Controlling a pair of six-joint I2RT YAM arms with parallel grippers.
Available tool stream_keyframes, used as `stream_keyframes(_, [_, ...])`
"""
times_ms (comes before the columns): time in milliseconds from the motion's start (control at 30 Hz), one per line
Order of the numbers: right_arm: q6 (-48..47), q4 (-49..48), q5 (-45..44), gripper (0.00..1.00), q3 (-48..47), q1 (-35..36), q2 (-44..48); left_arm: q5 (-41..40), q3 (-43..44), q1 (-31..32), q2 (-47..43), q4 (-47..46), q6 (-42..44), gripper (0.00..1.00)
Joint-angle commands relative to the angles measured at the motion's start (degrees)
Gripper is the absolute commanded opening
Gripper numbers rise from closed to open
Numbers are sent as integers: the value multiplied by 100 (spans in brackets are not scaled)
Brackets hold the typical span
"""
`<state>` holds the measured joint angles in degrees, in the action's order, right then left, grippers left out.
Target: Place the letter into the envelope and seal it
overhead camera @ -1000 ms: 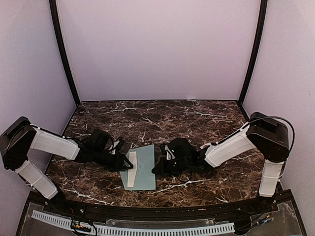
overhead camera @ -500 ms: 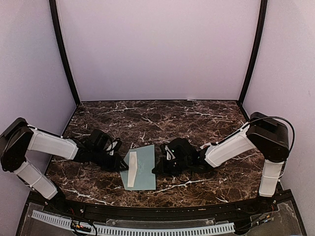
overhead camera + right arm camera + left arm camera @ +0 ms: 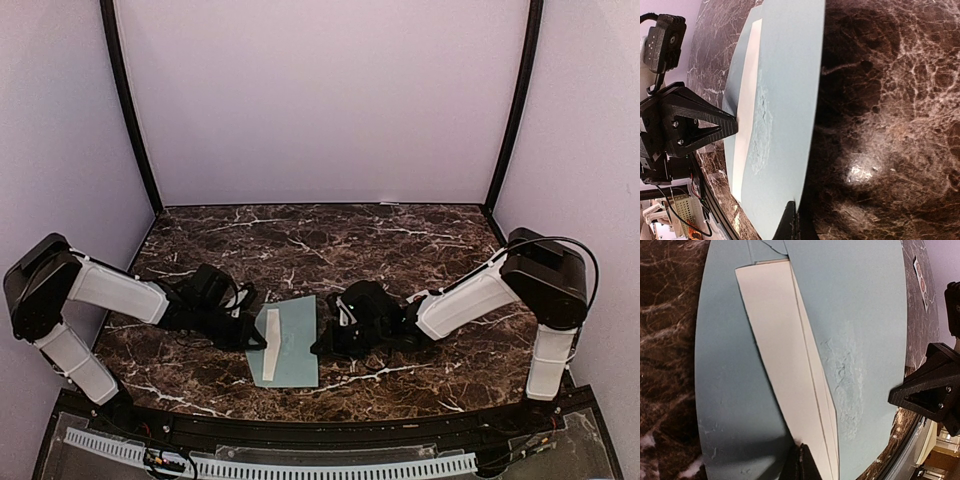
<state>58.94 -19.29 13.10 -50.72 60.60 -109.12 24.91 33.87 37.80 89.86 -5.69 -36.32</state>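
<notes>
We see the flat pale teal paper envelope near-centre on the dark marble tabletop, long axis 12-to-6 o'clock, flanked equally closely by the left gripper, pinched closed over a whitish paper strip at 9 o'clock, and the right gripper, closed at its 3 o'clock edge.

Envelope: pale teal, rect., lay flat on marble table, near front-centre, long side running roughly front-to-back, slightly skewed. Whitish strip w/ layered edges ran along its left part; couldn't tell if flap lining or letter. Scuffed patch just beside the strip.
</notes>
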Motion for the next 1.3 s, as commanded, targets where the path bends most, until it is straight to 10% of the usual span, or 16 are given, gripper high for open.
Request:
stream_keyframes(0, [-91, 8, 34, 0, -134, -4, -107, 83, 86, 142, 194, 46, -29, 0])
stream_keyframes(733, [-41, 31, -37, 0, -61, -9, -15, -121, 243, 410, 273, 95, -87, 2])
stream_keyframes(967, [26, 22, -166, 22, 129, -13, 206, -417, 242, 416, -274, 650, 32, 34])
stream_keyframes(1267, [6, 228, -283, 45, 379, -17, 599, -414, 117, 492, -823, 955, -103, 45])
